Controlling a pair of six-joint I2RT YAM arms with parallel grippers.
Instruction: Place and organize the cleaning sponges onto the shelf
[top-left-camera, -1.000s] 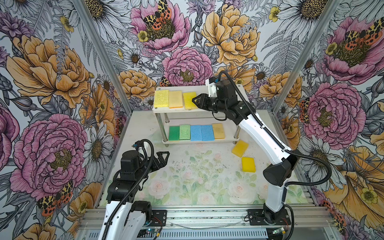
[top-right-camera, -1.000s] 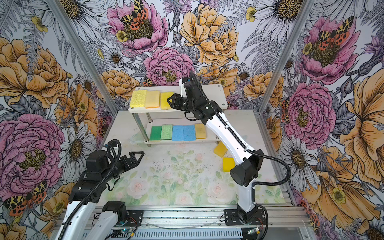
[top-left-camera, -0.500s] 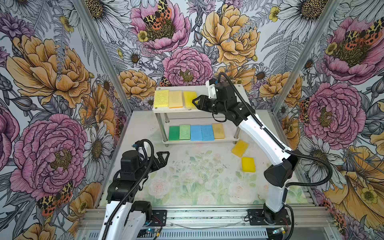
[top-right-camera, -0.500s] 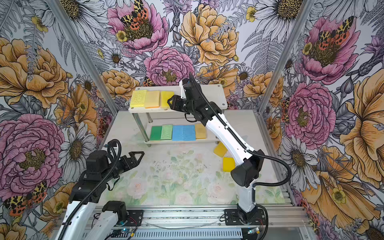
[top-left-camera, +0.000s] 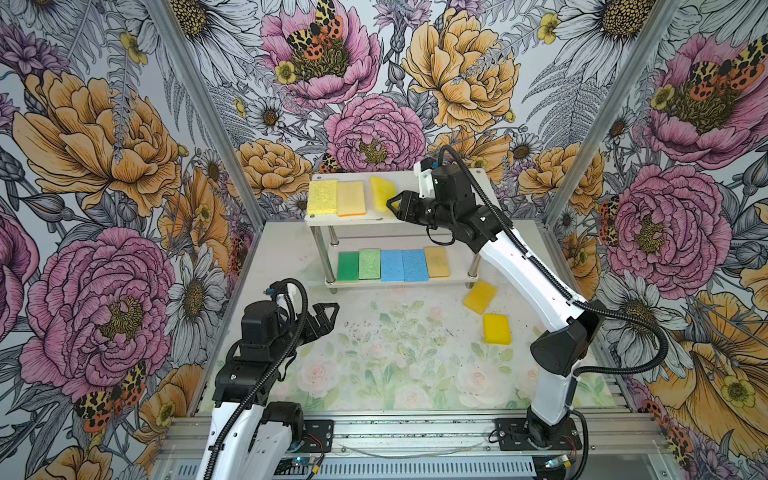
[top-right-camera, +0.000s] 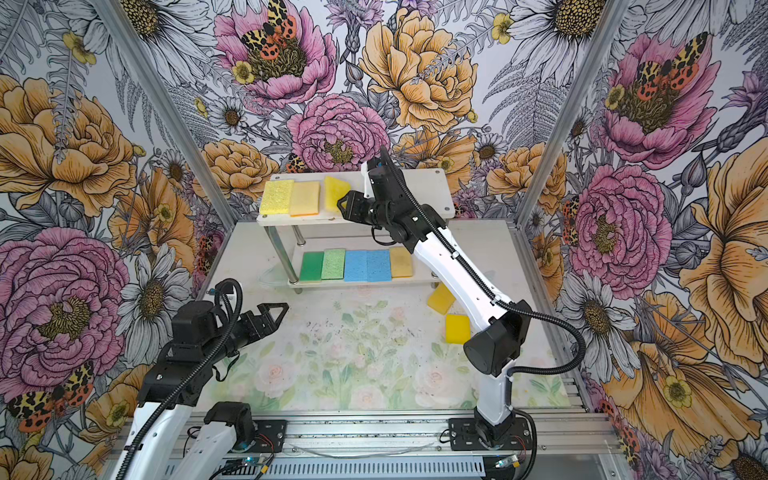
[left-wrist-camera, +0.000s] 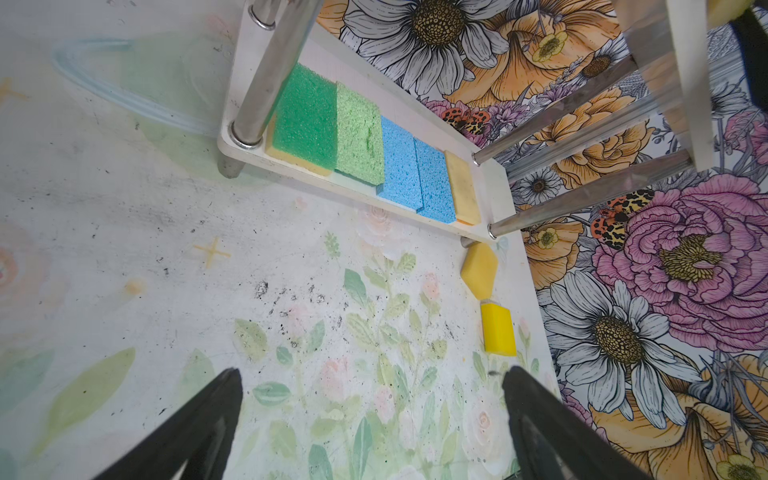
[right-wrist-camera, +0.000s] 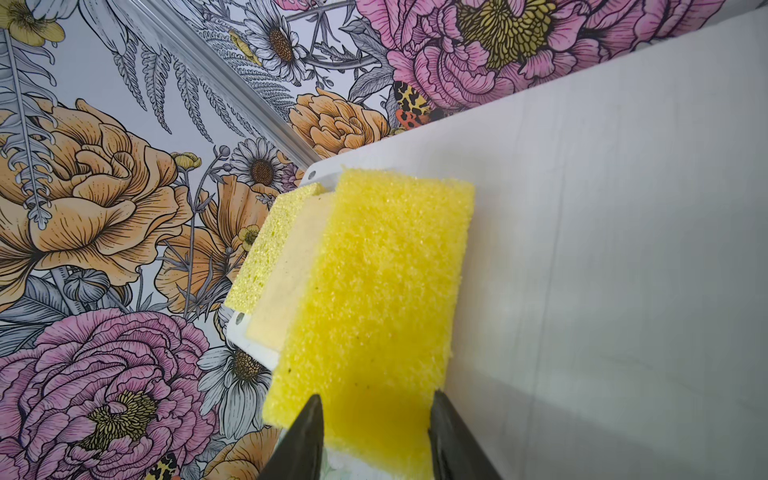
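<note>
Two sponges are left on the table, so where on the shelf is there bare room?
Top board: bare from the bright yellow sponge to its right end, though the right gripper reaches across. Lower board: crowded, five sponges side by side, a sliver left at the right.

— What's the room like around the cell?
— I see flowered wall panels (top-left-camera: 374, 83), pink and orange blooms, beyond the right gripper (top-left-camera: 392, 203) and on either side of it. Grey metal posts (top-left-camera: 208, 112) mark the corners.
— And below it?
— A pale mat (top-left-camera: 374, 353) printed with faint roses, speckled with dark bits.
</note>
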